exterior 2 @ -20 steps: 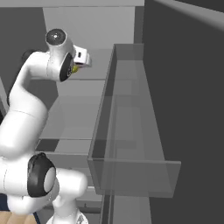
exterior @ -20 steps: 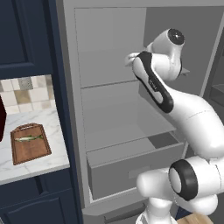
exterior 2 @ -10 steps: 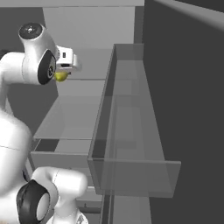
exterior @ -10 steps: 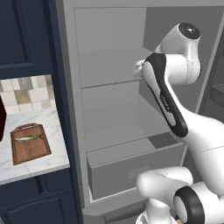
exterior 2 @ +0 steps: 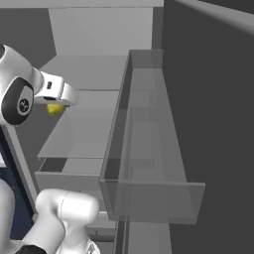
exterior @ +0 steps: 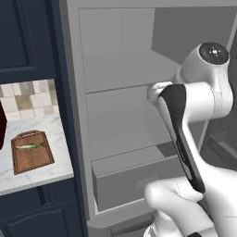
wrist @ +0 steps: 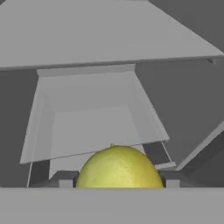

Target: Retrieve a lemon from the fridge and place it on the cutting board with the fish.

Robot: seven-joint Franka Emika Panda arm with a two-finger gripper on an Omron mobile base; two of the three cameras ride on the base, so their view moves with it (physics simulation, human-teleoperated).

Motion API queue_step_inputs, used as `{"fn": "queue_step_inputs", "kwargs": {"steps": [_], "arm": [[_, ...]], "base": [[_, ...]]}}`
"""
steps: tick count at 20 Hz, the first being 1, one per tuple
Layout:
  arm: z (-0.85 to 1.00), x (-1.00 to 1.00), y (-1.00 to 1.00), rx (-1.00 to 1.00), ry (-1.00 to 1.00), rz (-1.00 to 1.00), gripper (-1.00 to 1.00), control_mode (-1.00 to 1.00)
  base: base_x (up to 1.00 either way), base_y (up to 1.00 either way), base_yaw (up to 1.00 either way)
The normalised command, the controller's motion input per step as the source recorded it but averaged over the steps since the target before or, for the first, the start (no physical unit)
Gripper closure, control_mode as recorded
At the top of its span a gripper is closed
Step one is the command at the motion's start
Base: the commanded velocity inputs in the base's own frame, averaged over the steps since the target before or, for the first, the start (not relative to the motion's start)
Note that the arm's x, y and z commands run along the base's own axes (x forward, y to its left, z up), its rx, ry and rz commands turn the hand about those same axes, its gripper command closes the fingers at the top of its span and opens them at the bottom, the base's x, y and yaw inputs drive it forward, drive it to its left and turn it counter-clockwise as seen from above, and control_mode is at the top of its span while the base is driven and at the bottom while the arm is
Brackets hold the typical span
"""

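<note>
The yellow lemon (wrist: 119,168) sits between my gripper (wrist: 118,180) fingers, which are shut on its two sides. From the right base, the lemon (exterior 2: 54,109) hangs under the white hand of the gripper (exterior 2: 56,104), in front of the open fridge (exterior 2: 99,94), above its shelves. The open fridge (exterior: 120,83) stands in the middle of the left base view, and my arm covers the hand there. On the counter to the left lies the brown cutting board (exterior: 31,155) with the thin greenish fish (exterior: 31,146) across it.
A grey drawer (exterior: 134,178) stands pulled out at the fridge bottom, also below the hand as the drawer (wrist: 92,118). The open fridge door with its clear bin (exterior 2: 149,163) is on the right. Navy blue cabinets (exterior: 28,37) frame the marble counter (exterior: 46,134).
The arm has drawn back from the fridge shelves with the lemon still gripped: the hand went right in the left base view and left and lower in the right base view.
</note>
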Motion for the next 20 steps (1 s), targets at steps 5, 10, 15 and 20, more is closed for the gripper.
{"fn": "queue_step_inputs", "kwargs": {"steps": [5, 10, 15, 20], "arm": [[-0.48, -0.52, -0.20, 0.01, 0.15, -0.14, 1.00, -1.00], [-0.50, -0.75, -0.19, 0.00, 0.15, -0.03, 1.00, -1.00], [-0.59, -0.15, -0.15, 0.02, 0.21, 0.02, 1.00, -1.00], [-0.12, -0.08, 0.00, 0.01, 0.03, 0.02, 1.00, -1.00]], "base": [[0.00, 0.00, 0.00], [0.00, 0.00, 0.00], [0.00, 0.00, 0.00], [0.00, 0.00, 0.00]]}}
